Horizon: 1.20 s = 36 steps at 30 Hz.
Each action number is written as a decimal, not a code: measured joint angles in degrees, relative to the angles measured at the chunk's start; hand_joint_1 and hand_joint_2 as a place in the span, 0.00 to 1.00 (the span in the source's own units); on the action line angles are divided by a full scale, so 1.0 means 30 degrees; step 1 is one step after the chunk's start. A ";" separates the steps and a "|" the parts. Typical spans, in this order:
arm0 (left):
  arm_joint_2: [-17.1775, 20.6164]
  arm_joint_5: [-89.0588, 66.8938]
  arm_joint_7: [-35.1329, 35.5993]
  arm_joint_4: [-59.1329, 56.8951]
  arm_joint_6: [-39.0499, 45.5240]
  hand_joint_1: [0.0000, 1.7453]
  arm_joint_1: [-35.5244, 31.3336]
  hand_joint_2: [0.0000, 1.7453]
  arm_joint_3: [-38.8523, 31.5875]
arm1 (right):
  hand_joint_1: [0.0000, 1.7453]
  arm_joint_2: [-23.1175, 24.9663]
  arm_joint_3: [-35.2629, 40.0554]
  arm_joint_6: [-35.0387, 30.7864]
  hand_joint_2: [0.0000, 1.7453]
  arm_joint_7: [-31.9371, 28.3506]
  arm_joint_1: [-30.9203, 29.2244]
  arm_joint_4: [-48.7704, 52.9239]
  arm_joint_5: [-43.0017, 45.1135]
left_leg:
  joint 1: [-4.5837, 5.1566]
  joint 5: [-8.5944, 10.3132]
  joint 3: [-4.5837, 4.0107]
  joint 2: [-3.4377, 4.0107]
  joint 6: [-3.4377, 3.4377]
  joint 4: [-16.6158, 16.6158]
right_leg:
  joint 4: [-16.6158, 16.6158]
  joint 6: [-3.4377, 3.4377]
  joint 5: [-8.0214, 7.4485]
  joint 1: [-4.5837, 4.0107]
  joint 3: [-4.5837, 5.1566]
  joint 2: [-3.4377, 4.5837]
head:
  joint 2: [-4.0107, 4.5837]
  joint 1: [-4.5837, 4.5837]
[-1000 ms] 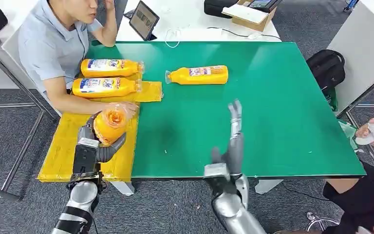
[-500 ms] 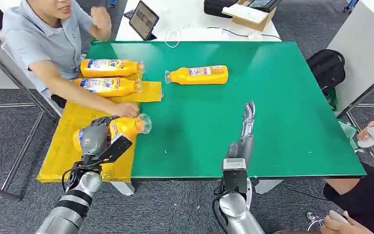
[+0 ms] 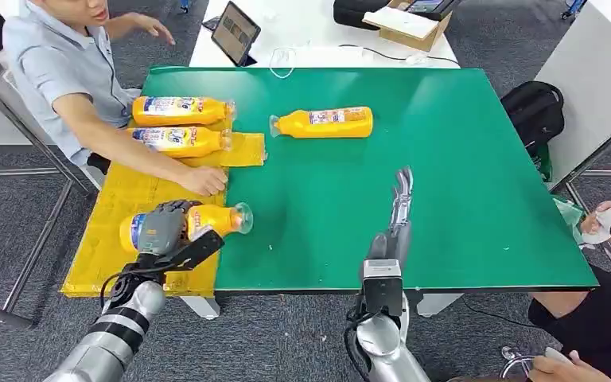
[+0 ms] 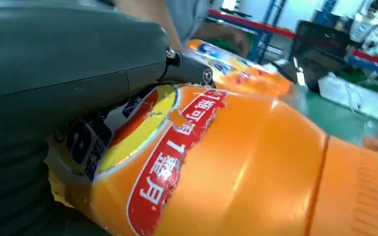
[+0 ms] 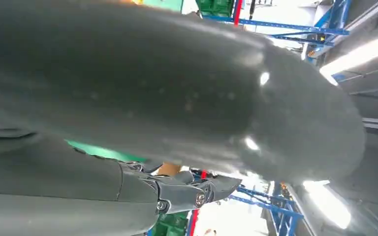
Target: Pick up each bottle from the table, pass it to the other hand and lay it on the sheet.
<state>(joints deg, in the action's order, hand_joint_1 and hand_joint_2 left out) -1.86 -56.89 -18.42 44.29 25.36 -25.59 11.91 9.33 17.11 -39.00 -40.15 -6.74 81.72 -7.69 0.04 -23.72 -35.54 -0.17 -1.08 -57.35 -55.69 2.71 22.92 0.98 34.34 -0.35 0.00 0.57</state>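
My left hand (image 3: 165, 228) grips an orange bottle (image 3: 207, 219) that lies on its side on the yellow sheet (image 3: 111, 239), its clear cap end reaching over the green table. The left wrist view has the same bottle (image 4: 236, 162) close up, with my thumb (image 4: 78, 54) over its label. Two more orange bottles (image 3: 179, 110) (image 3: 177, 140) lie on the sheet's far part. Another bottle (image 3: 324, 122) lies on the green table (image 3: 445, 159). My right hand (image 3: 396, 215) is open above the table's near edge, fingers straight and pointing away from me, holding nothing.
A person in a light blue shirt sits at the left, with one hand (image 3: 204, 181) resting on the sheet just beyond my held bottle. A tablet (image 3: 235, 33) and a cardboard box (image 3: 410, 25) stand on the white table behind. Another person's hands (image 3: 609, 221) are at the right edge.
My left hand has turned the bottle from upright to lying and lowered it onto the sheet. My right hand moved slightly to the right. The seated person raised and swung the other arm.
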 measured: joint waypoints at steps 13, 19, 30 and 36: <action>-0.0007 -0.1874 0.0794 -0.3128 -0.2478 0.03 -0.1330 0.00 0.1523 | 0.00 -0.0073 0.0358 0.0453 0.00 0.0000 -0.0160 -0.0750 0.0146 | 0.0002 -0.0001 0.0095 -0.0020 0.0001 0.0008 | -0.0001 -0.0003 0.0006 0.0002 -0.0116 -0.0014 | 0.0000 0.0007; 0.0066 -0.1290 -0.0096 -0.3223 -0.3981 0.00 -0.1262 0.00 0.1691 | 0.00 -0.0153 0.0358 0.0511 0.00 0.0000 -0.0398 -0.1042 0.0153 | 0.0003 -0.0007 0.0166 -0.0068 0.0004 0.0013 | 0.0002 0.0038 0.0045 0.0006 -0.0203 -0.0047 | 0.0000 0.0000; 0.0153 0.1294 -0.1858 -0.2655 -0.5473 0.00 -0.0871 0.00 0.1546 | 0.00 -0.0270 0.0358 0.0569 0.00 0.0000 -0.0672 -0.1407 0.0204 | 0.0013 -0.0007 0.0310 -0.0124 0.0001 0.0015 | 0.0006 0.0048 0.0055 0.0015 -0.0365 -0.0099 | 0.0000 0.0000; -0.0006 0.3952 -0.3311 -0.1590 -0.6293 0.00 -0.0185 1.00 0.1217 | 0.00 -0.0306 0.0467 0.0431 0.00 0.0000 -0.0674 -0.1436 0.0212 | 0.0012 -0.0007 0.0309 -0.0114 0.0001 0.0013 | 0.0005 0.0048 0.0053 0.0014 -0.0356 -0.0096 | 0.0000 0.0000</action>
<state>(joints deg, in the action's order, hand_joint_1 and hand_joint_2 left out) -1.87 -45.03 -28.36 39.52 6.48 -26.14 15.56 8.41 18.51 -37.70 -40.15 -8.76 77.42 -7.06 0.07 -23.74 -34.61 -0.51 -1.08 -57.31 -55.67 2.86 23.08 1.03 33.27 -0.64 0.00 0.57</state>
